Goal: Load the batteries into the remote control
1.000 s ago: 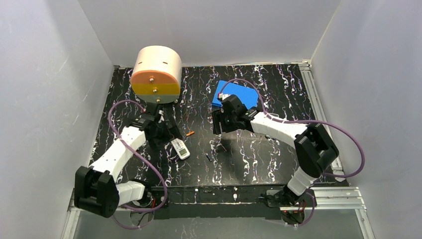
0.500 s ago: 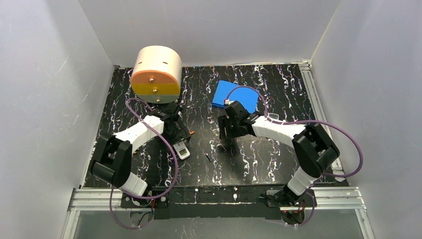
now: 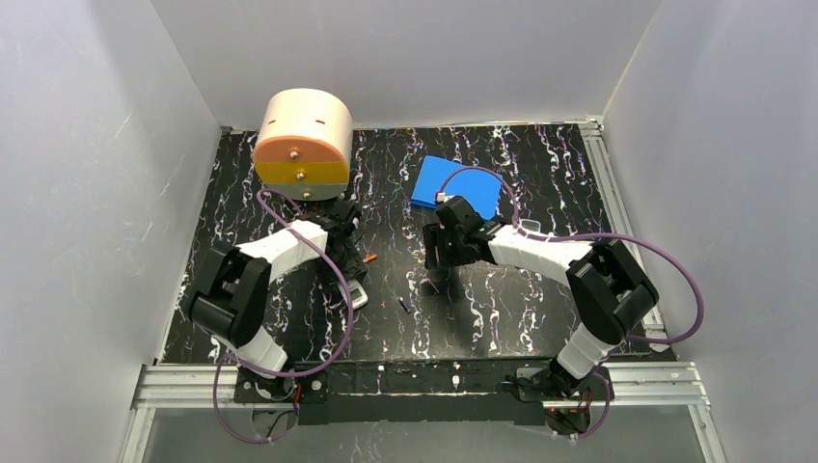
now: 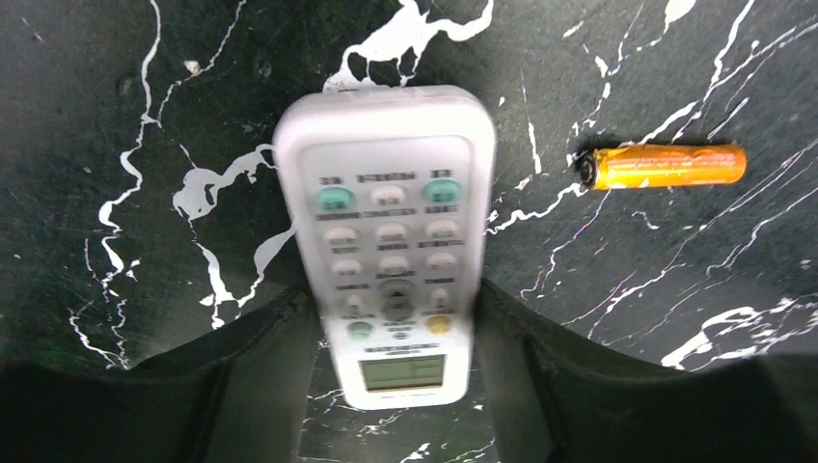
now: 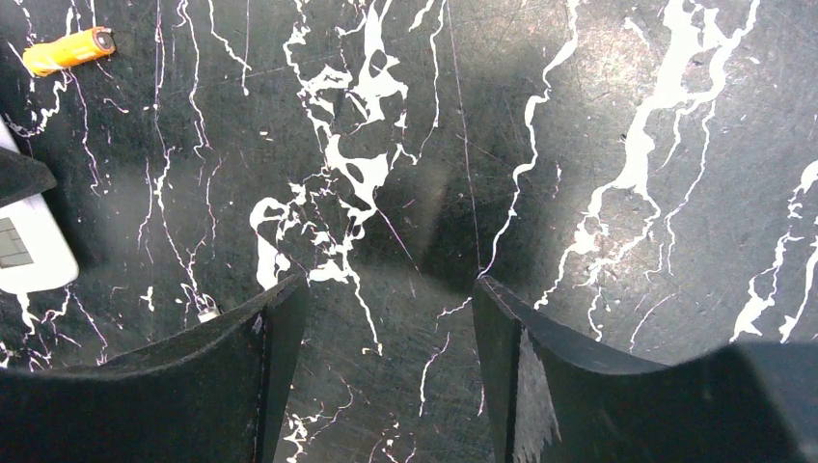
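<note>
From where I stand, the black marbled table [image 3: 540, 318] carries everything. A fat peach drum [image 3: 302, 135] stands well behind the remote control [image 4: 386, 193], and a flat blue box [image 3: 424, 188] sits behind it and off to the right. The right gripper [image 5: 386, 285] hovers to the remote's right, jaws wide apart with nothing between them. The left gripper [image 4: 394, 289] straddles the remote's display end, jaws partly closed against both its sides (whether it truly grips, I can't tell). The remote lies face up. An orange battery [image 4: 666, 166] lies beside the remote's other end, not touching it. A dark battery [image 3: 402, 304] lies to the remote's right.
</note>
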`<move>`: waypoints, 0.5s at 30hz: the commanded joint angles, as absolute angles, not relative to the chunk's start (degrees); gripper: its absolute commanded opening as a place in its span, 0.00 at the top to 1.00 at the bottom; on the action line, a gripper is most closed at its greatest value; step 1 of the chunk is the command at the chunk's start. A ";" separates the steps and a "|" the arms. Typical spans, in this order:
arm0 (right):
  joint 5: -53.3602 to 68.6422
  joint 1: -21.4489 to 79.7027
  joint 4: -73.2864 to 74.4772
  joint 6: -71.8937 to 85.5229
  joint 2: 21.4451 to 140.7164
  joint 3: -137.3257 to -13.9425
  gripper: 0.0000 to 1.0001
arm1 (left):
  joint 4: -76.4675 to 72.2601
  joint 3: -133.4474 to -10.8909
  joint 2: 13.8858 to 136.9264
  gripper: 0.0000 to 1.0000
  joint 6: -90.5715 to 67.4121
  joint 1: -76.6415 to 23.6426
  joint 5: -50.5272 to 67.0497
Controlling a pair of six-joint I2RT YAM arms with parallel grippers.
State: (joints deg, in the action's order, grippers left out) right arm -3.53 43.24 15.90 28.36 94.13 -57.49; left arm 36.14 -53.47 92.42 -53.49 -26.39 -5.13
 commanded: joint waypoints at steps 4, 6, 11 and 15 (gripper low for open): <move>-2.19 43.11 13.61 27.95 91.95 -61.09 0.29 | 30.44 -50.95 89.66 0.74 -44.70 -26.81 -4.05; -0.67 42.27 11.79 28.34 90.94 -61.10 0.27 | 29.37 -50.69 87.25 0.88 -42.80 -26.81 -4.03; 12.72 36.58 4.53 33.50 88.64 -59.40 0.26 | 32.31 -52.41 81.39 1.00 -39.26 -26.72 -0.67; 25.31 32.16 -7.63 38.52 86.24 -56.53 0.22 | 32.14 -54.45 75.20 1.00 -31.09 -25.71 11.65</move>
